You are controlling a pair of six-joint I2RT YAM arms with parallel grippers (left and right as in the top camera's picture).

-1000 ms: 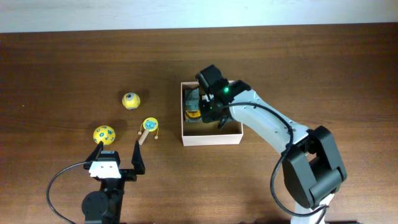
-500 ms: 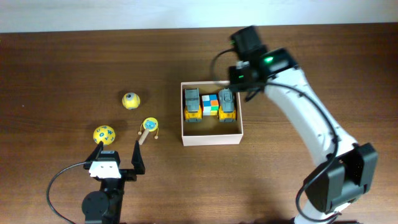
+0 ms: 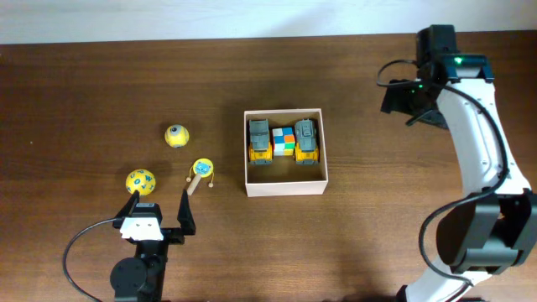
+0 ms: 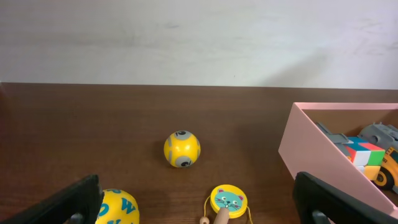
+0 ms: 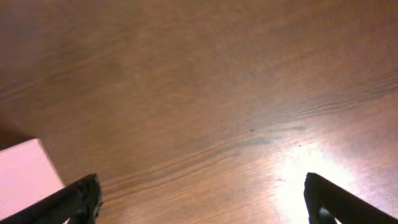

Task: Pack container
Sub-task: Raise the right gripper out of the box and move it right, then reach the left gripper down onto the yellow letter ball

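- Three toys wait left of the container (image 3: 285,186) at mid-table: a rattle (image 3: 201,169) and two yellow balls (image 3: 176,135).
- Both empty, the left gripper (image 3: 160,200) and right gripper (image 5: 199,190) stand spread.
- Next, I think, the left gripper must reach the rattle and pinch it.

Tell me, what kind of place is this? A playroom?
Probably a robot lab, not a playroom: the left arm and right arm sit at a wooden table, with a container and small toys laid out.
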